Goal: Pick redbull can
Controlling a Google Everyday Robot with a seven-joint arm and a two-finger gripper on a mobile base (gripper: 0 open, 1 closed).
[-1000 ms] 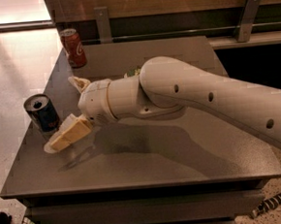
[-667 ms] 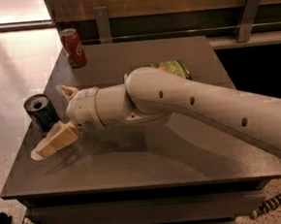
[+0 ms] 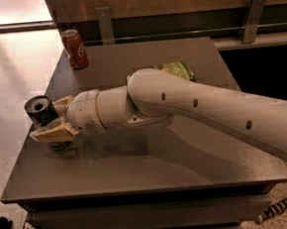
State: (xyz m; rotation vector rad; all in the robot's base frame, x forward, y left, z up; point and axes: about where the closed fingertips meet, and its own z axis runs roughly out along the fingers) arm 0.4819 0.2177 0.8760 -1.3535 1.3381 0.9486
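While the white arm (image 3: 182,103) lies stretched low across the dark surface (image 3: 137,166) from the right, its end effector (image 3: 47,121) sits at the surface's left edge, right at the redbull can (image 3: 42,112). That can stands within the end effector's reach, its dark body showing just ahead of the pale wrist housing and its open silver top facing up and slightly toward the camera. A tan part of the end effector lies across the front of the can's middle, and another tan part shows on the can's far side, so the can is flanked on both sides. Whether the end effector is clenched on the can or only set loosely around it, I cannot tell. I cannot tell whether the can rests on the surface either.

Well beyond the end effector, toward the far left corner of the surface, a red cola can (image 3: 75,49) stands upright, well apart from both. Farther to the right of the end effector, behind the thick part of the arm, a green packet (image 3: 177,70) lies flat, partly hidden by the arm. A shadow of the arm falls on the surface beneath it, on the near side.
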